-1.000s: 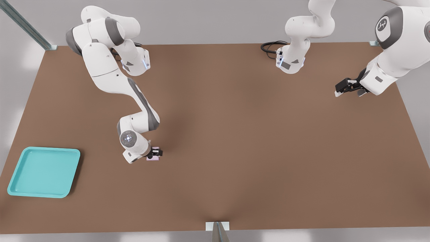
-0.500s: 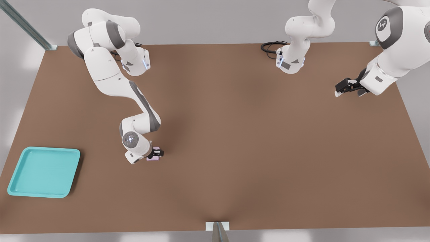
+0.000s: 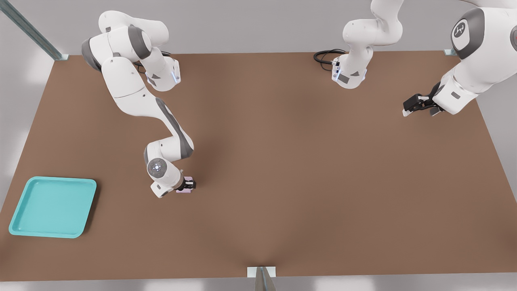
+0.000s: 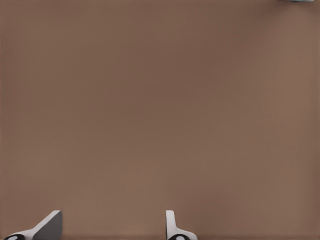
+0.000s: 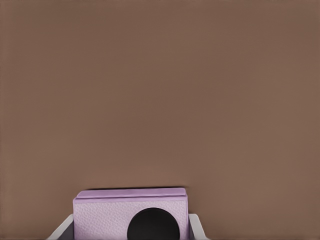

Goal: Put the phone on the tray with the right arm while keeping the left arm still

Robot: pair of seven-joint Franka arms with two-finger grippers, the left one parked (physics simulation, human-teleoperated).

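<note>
The pale pink phone [image 3: 182,191] lies on the brown table [image 3: 307,169], left of centre in the front view. My right arm's gripper [image 3: 187,184] is down over it. In the right wrist view the phone [image 5: 105,216] sits between both fingers [image 5: 196,227], which touch its two sides; one black lens shows. The gripper is shut on the phone, which still looks to rest on the table. The turquoise tray [image 3: 52,206] stands apart at the front view's far left, near the front edge, with nothing in it.
The parked left arm's gripper [image 3: 419,104] hangs over the table at the front view's right. A black cable [image 3: 325,56] coils by that arm's base at the back edge. A metal bracket [image 3: 261,271] sits at the front edge's middle.
My right arm's wrist has shifted slightly toward the front view's right and settled over the phone. The phone and the tray have stayed in place.
</note>
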